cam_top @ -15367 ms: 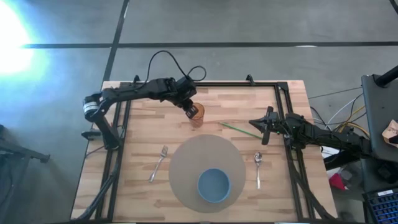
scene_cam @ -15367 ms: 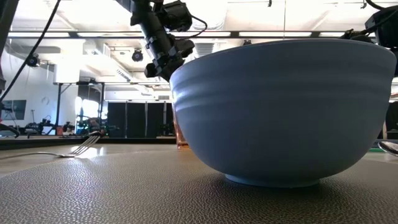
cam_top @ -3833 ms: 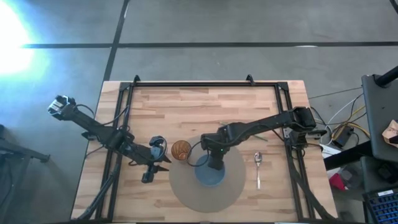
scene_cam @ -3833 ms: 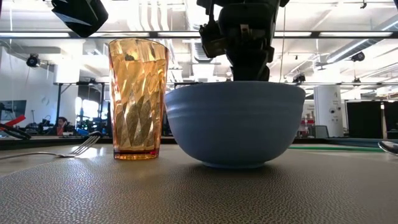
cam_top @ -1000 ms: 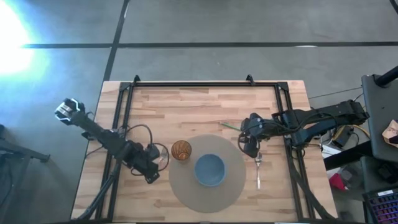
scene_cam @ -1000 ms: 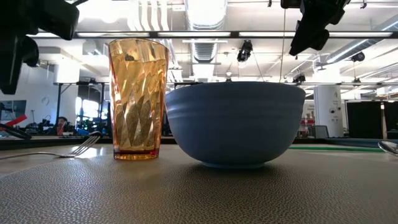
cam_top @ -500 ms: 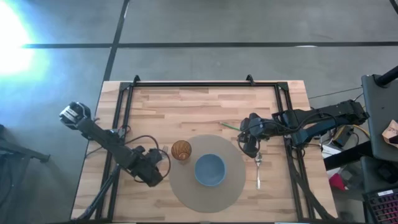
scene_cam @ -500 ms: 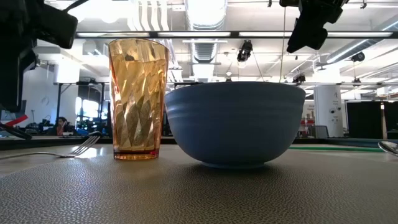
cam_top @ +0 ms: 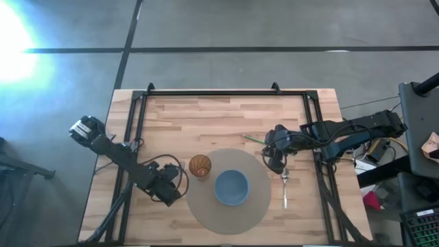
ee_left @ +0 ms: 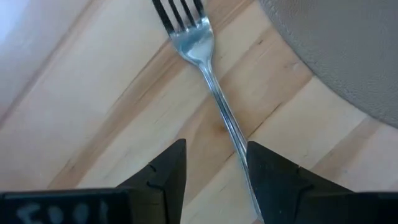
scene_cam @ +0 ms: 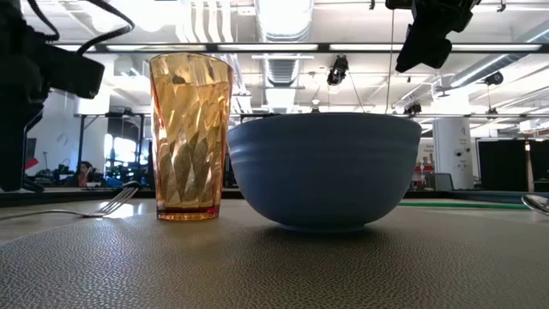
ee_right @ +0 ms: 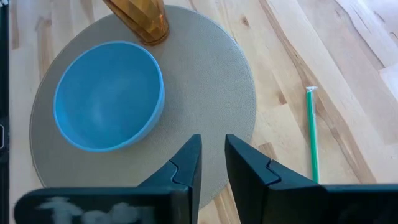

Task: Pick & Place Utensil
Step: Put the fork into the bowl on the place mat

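A steel fork (ee_left: 205, 68) lies flat on the wood, left of the round grey mat (cam_top: 257, 206). My left gripper (ee_left: 216, 149) hangs open low over it, and the fork's handle runs between the fingers, close to one of them. In the high view the left gripper (cam_top: 167, 193) hides the fork. A spoon (cam_top: 285, 185) lies on the wood right of the mat. My right gripper (cam_top: 274, 163) hovers high beside the spoon's bowl end, open by a narrow gap with nothing in it (ee_right: 212, 143).
An orange tumbler (cam_top: 199, 165) and a blue bowl (cam_top: 232, 189) stand on the mat, between the two arms. A green straw (cam_top: 255, 140) lies on the wood beyond the right gripper. Black frame rails (cam_top: 137, 137) run along the table's left, far and right sides.
My left gripper has come down toward the fork; in the low view its dark body has sunk lower at the left. My right arm has risen a little and shifted sideways.
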`<control>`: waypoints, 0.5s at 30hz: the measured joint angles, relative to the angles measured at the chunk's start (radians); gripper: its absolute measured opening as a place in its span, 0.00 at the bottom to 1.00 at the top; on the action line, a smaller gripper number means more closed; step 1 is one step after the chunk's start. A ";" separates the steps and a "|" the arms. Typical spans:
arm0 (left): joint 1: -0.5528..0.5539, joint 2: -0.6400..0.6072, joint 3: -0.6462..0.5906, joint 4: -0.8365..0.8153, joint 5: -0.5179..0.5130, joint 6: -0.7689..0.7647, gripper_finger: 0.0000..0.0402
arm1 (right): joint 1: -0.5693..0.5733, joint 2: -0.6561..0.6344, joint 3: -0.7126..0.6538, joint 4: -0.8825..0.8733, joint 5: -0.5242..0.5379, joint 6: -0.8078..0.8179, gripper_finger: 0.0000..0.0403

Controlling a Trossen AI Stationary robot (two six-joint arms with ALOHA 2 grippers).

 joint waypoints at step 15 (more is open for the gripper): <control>0.013 -0.070 -0.153 0.229 -0.010 -0.024 0.39 | 0.000 0.000 0.000 0.024 0.001 -0.001 0.17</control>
